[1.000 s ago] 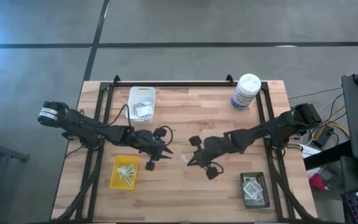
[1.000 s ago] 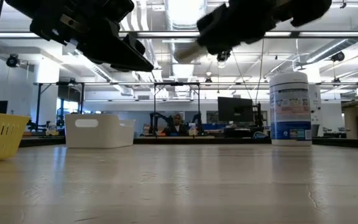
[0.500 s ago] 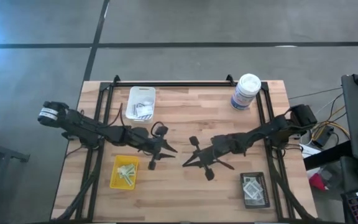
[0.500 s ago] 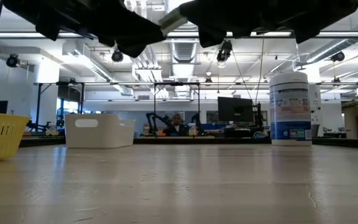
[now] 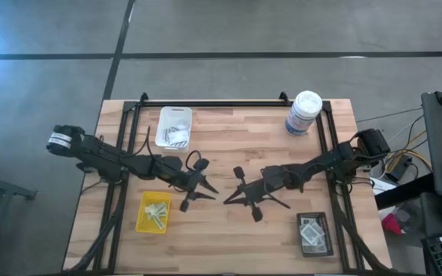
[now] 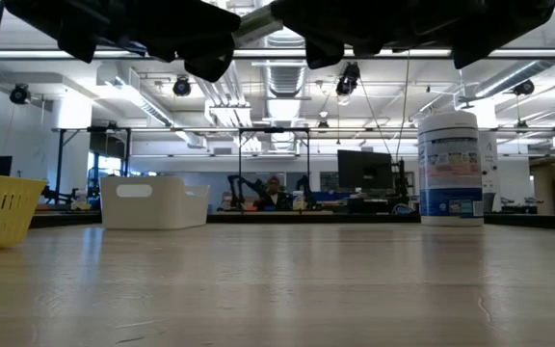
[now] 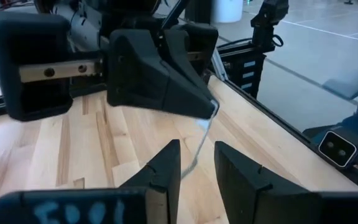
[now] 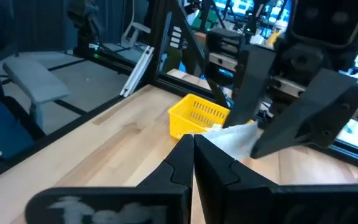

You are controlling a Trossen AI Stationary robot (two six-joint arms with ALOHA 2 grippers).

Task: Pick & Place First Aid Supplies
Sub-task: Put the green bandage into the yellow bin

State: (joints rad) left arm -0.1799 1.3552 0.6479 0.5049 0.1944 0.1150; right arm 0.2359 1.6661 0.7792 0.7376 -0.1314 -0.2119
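High above the middle of the table, my two grippers meet tip to tip. My right gripper (image 5: 227, 199) is shut on a thin pale packet (image 8: 232, 134), one of the first aid supplies. My left gripper (image 7: 197, 148) faces it with a gap between its fingers, and the packet's free end (image 7: 197, 152) reaches into that gap. More packets lie in the white tray (image 5: 175, 126), the yellow tray (image 5: 153, 212) and the black tray (image 5: 314, 234). My right gripper pinches one end of the packet (image 8: 213, 132) between its two shut fingertips. The fingers lie nearly level and point toward the table's left. The packet is clear of the table and slants from the tips toward my left gripper. My left gripper has a finger (image 7: 169, 162) on either side of the packet's free end. Whether they touch it I cannot tell.
A tall white canister with a blue label (image 5: 304, 113) stands at the far right. The white tray is at the far left, the yellow tray at the near left, the black tray at the near right. Bare wood lies below the grippers. A black frame rims the table.
Both grippers have tipped up from slanting down to nearly level. My right gripper's tips have swung toward the table's left, and the two grippers now meet tip to tip. In the low view both have risen to the picture's top.
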